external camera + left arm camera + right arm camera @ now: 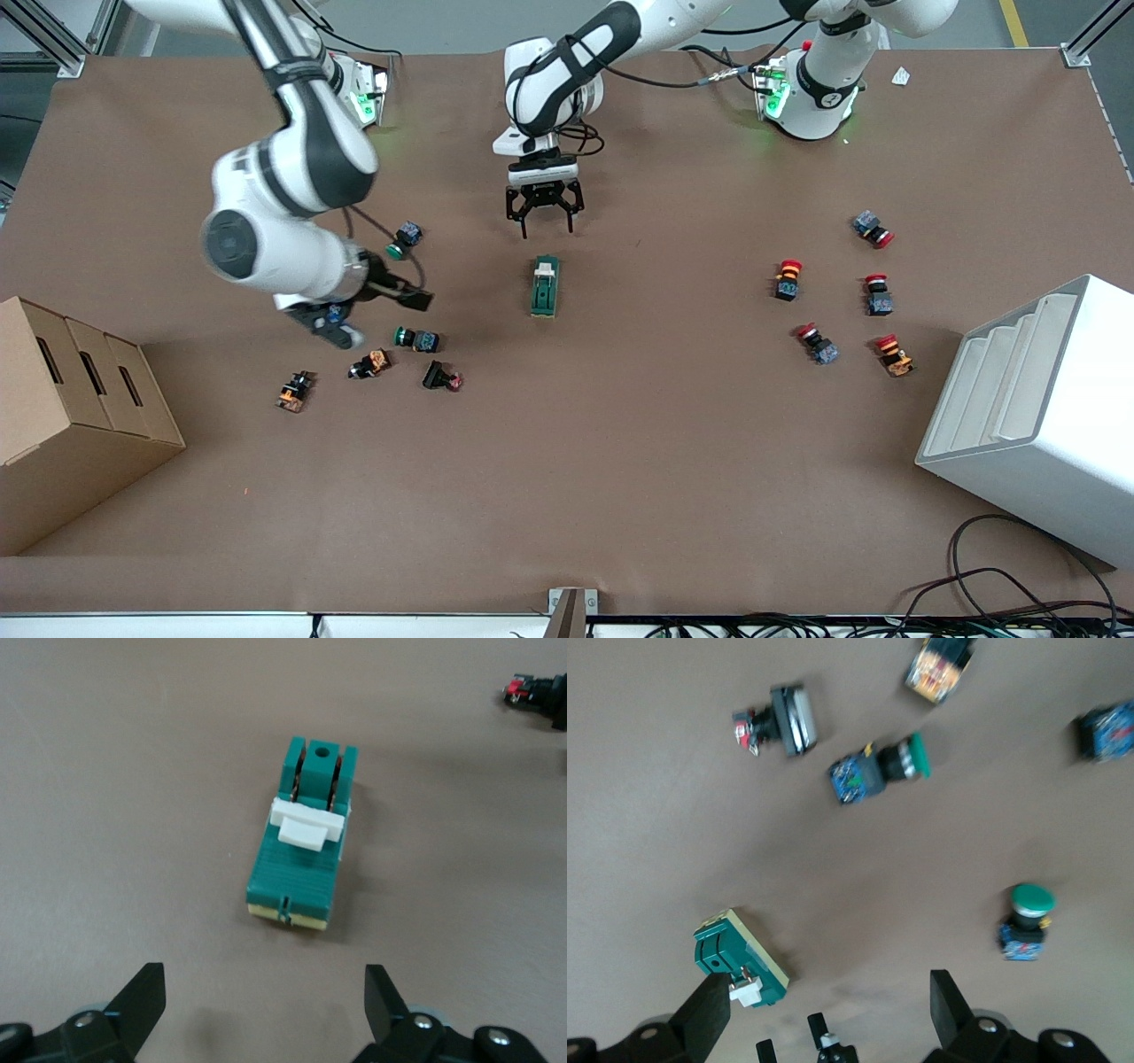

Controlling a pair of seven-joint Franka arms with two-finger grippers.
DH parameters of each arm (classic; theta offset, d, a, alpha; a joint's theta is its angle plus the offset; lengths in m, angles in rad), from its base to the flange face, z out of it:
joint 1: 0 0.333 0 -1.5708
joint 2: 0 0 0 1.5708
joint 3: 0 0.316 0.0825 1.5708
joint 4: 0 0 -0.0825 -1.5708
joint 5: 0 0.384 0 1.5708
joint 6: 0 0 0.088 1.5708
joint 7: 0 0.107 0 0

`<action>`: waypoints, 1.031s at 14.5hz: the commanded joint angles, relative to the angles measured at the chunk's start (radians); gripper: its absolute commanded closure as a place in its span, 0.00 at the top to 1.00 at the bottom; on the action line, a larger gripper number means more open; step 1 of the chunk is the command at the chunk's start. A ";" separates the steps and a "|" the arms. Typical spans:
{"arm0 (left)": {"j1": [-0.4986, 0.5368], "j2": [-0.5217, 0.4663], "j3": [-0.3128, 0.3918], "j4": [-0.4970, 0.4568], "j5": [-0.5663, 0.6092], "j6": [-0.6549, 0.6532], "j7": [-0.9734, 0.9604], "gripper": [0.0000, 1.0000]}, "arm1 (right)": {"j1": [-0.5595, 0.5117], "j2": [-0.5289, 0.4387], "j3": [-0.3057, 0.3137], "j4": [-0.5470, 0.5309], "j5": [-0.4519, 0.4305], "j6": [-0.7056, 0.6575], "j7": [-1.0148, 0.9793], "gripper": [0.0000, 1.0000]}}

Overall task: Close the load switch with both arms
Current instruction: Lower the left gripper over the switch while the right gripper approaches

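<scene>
The load switch [545, 286] lies alone near the middle of the brown table [567, 496], with bare surface all round it. Its long axis runs from the robots' bases toward the front camera, and its white lever [306, 822] lies across the body. A cluster of push-buttons [416, 338] sits toward the right arm's end, another group [815, 344] toward the left arm's end, both well apart from it. A cardboard box [71, 425] stands at the right arm's end and a white stepped bin [1036, 416] at the left arm's end, near the table's edges.

The left gripper [544, 228] hangs over the table just on the bases' side of the switch, fingers spread, holding nothing. The right gripper [332, 328] hovers over the push-button cluster, its fingers [709, 1014] also spread and empty.
</scene>
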 commanded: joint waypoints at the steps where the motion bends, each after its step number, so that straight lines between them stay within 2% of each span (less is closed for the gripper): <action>1: -0.020 0.032 0.006 0.018 0.116 -0.050 -0.054 0.99 | 0.103 0.016 -0.007 -0.081 0.085 0.113 0.072 1.00; 3: -0.020 0.059 0.006 0.016 0.199 -0.075 -0.109 0.99 | 0.166 0.060 -0.009 -0.082 0.191 0.182 0.074 1.00; 8: -0.022 0.142 0.006 0.018 0.395 -0.188 -0.199 0.99 | 0.289 0.168 -0.009 -0.090 0.263 0.397 0.123 1.00; 11: -0.029 0.153 0.006 0.019 0.414 -0.204 -0.207 0.99 | 0.356 0.214 -0.009 -0.088 0.337 0.507 0.123 1.00; 15: -0.049 0.187 0.006 0.021 0.416 -0.222 -0.241 0.99 | 0.393 0.243 -0.009 -0.082 0.388 0.553 0.124 1.00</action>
